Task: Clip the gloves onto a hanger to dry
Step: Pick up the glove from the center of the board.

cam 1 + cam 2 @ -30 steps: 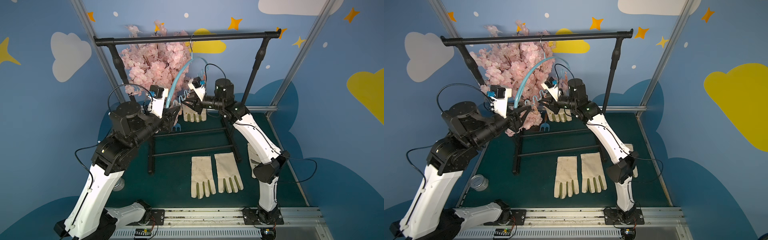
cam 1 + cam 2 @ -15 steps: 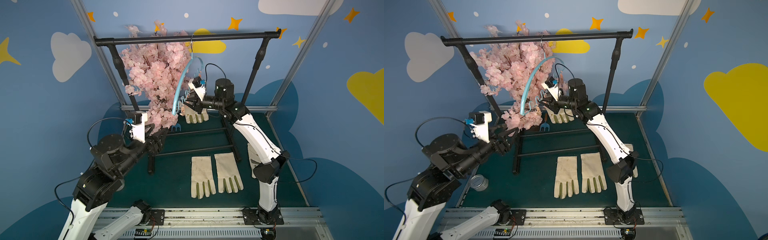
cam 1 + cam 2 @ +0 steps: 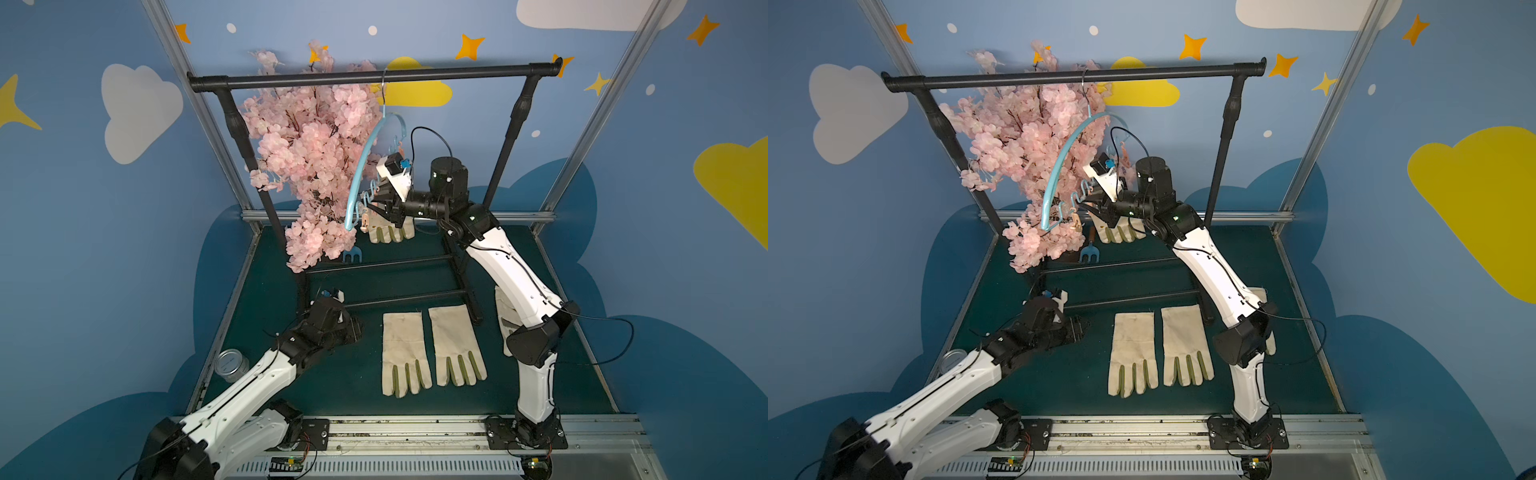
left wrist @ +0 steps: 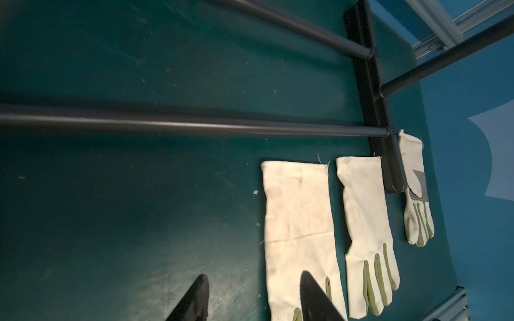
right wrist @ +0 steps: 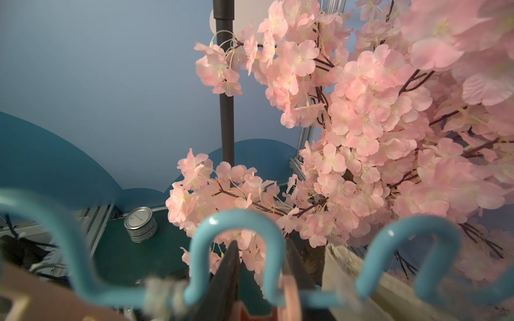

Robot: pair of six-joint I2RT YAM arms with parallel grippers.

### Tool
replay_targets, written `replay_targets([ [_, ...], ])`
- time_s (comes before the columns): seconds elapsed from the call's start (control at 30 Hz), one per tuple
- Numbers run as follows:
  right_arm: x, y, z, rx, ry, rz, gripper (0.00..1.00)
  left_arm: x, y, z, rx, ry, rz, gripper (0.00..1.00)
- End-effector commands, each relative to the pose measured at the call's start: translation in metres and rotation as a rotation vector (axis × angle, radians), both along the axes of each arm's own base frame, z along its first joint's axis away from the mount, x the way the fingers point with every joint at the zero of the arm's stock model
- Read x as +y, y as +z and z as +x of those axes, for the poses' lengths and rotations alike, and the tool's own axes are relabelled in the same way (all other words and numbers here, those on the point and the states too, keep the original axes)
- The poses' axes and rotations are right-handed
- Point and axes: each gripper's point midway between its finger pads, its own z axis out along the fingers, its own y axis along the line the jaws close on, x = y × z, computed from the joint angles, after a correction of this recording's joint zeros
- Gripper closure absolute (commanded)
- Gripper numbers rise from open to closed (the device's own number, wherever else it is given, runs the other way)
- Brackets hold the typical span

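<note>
A: So, how much is done?

B: Little, I think. One glove hangs at the hanger, fingers down, above the back edge of the mat. The hanger itself hangs on the rack.

A: Is this glove clipped?

B: I cannot tell, because its cuff is hidden behind the right gripper. The jaws there stand narrow and seem closed on a pink peg at the wavy bar. So this clipping is probably the step in hand.

A: And the other gloves?

B: Three lie flat on the mat. A pair lies side by side near the middle of the front edge. The third glove lies beside the rack's right foot, partly under the right arm.

A: What about the left gripper?

B: It is low over the mat, just beside the pair, jaws apart and empty. I judge it is there for the next glove. Three clippings are left, maybe four.
</note>
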Motion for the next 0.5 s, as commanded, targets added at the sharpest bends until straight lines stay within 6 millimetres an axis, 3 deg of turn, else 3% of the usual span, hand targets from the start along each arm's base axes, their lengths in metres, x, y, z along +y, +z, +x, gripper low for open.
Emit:
replay_targets([
  [0.0, -0.006, 0.014, -0.004, -0.013, -0.008, 0.029, 0.83, -0.034, 0.011, 0.032, -0.043, -0.004, -0.147, 0.48],
  [0.17, -0.006, 0.013, -0.002, -0.01, -0.009, 0.026, 0.83, -0.068, -0.034, 0.048, 0.104, -0.069, -0.16, 0.53],
  [0.47, -0.007, 0.013, 0.0, -0.004, -0.012, 0.03, 0.83, -0.082, -0.088, 0.057, 0.226, -0.094, -0.029, 0.53],
])
